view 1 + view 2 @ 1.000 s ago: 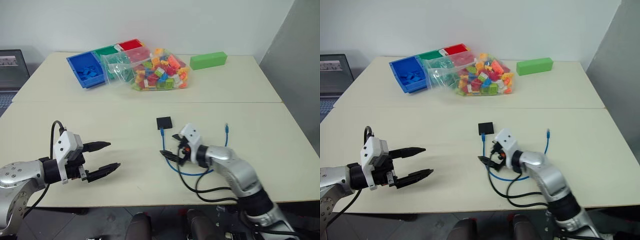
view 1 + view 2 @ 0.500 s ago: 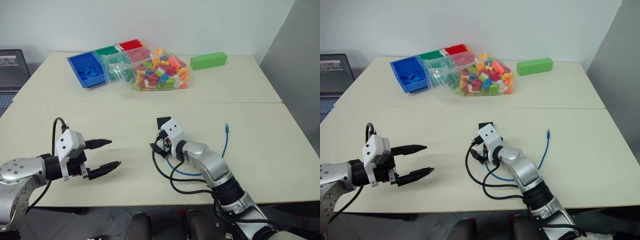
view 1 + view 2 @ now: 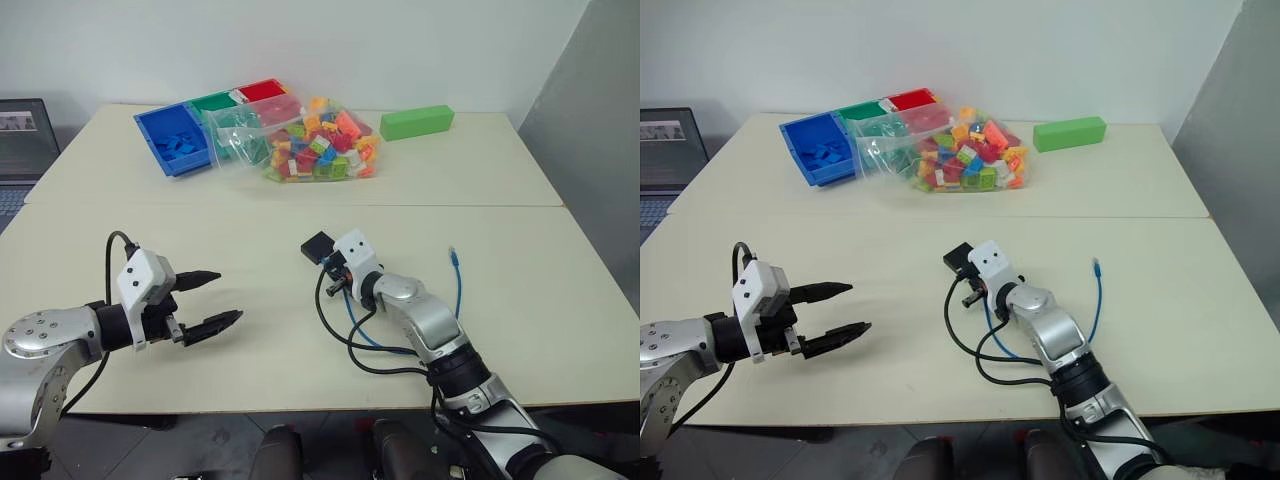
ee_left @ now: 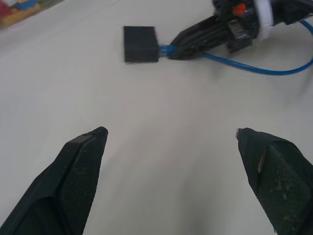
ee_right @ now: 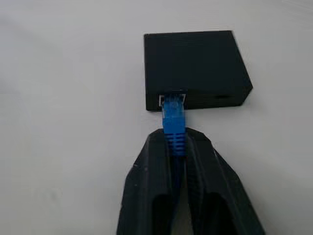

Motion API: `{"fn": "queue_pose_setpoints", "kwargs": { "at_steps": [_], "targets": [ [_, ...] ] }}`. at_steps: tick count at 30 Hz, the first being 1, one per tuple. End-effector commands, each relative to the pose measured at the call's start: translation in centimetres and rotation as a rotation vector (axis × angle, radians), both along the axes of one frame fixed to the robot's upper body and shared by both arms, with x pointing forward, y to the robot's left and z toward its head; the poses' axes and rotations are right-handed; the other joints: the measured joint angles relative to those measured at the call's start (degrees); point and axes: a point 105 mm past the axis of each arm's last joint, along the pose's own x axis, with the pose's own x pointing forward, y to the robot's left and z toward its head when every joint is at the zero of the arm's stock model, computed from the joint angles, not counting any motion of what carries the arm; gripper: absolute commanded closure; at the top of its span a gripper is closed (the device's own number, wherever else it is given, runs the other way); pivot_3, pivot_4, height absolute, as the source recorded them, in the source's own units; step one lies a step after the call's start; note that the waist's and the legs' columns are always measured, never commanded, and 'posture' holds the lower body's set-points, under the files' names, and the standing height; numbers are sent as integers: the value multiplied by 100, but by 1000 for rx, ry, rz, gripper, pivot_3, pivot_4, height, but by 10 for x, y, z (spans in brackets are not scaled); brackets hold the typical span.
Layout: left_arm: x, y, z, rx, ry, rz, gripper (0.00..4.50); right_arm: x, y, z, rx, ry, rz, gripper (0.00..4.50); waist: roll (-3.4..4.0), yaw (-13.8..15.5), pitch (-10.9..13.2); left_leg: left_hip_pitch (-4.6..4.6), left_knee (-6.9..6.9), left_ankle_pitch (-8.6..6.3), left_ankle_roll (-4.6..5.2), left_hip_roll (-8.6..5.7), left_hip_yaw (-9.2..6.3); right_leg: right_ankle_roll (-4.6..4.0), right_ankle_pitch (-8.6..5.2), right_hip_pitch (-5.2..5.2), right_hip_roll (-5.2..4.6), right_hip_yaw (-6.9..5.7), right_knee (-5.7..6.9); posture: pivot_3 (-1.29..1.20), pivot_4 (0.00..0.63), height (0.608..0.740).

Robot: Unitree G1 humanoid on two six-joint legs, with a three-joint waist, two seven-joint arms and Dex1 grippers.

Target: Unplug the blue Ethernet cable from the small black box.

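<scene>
Right gripper (image 5: 176,147) is clamping the blue Ethernet cable (image 5: 173,125) just behind the plug, fingers pinched tight on the boot, tips sitting just short of the small black box (image 5: 194,66). Plug is still seated in the port on the box's side, so the unplug is not done yet. Gripping that close to the connector is giving a straight pull line along the port axis, which looks like the point of this pose. Box is lying flat on the table (image 3: 250,240) near the middle, unrestrained, so I'm expecting it to drag along with a pull unless something is pinning it. Left gripper (image 3: 205,300) is hovering off to the robot's left with fingers spread wide, holding nothing, well apart from the box; probably the candidate for bracing it. Rest of the cable is looping back beside the right forearm, free end (image 3: 453,255) lying further right. Open tabletop is surrounding the box on all sides; bag of bricks (image 3: 315,140) and the blue tray (image 3: 175,140) are sitting well back, table edges are far off.
</scene>
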Motion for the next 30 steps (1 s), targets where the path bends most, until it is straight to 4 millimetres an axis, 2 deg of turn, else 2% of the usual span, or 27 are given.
{"fn": "queue_pose_setpoints", "kwargs": {
  "at_steps": [1, 5, 10, 13, 19, 30],
  "targets": [
    [6, 1, 7, -75, 8, 32, 0, -12, 2, 19, -22, -158, 193, 4418, 1, 11, 1, -2, 0, 0, 0, 0, 0, 0, 0, -1, 0, -1, -2, 0, 150, 740],
    [11, -5, 18, -256, 76, 37, 0, -32, 0, 35, -154, -423, 468, 4418, 1, 0, 3, -6, 0, -1, 1, -1, 3, 0, 0, -3, -1, -1, -5, 0, 150, 740],
    [3, -22, 26, -419, 232, -66, 0, -48, -3, 51, -327, -753, 735, 4419, 2, -76, 4, -2, -1, -1, 1, 2, 0, 1, 0, -2, 1, -4, -2, 0, 150, 740],
    [-3, -35, 33, -458, 298, -150, 0, -58, -3, 64, -304, -856, 845, 4419, 0, -88, 5, -1, 0, -1, 1, 1, 0, 1, 1, 0, 1, -3, -1, 0, 150, 740],
    [-4, -50, 38, -477, 324, -215, 0, -64, -2, 77, -283, -947, 917, 4419, 0, -70, 5, -1, 1, 0, -1, 0, -6, -29, 17, 4, 0, -6, 1, 0, 150, 740],
    [1, -60, 38, -527, 302, -226, 0, -66, 3, 90, -206, -920, 892, 4419, 1, -47, 5, 1, 3, 1, -2, 0, -9, -30, 18, 5, -3, -5, 7, 0, 150, 740]
  ]
}}
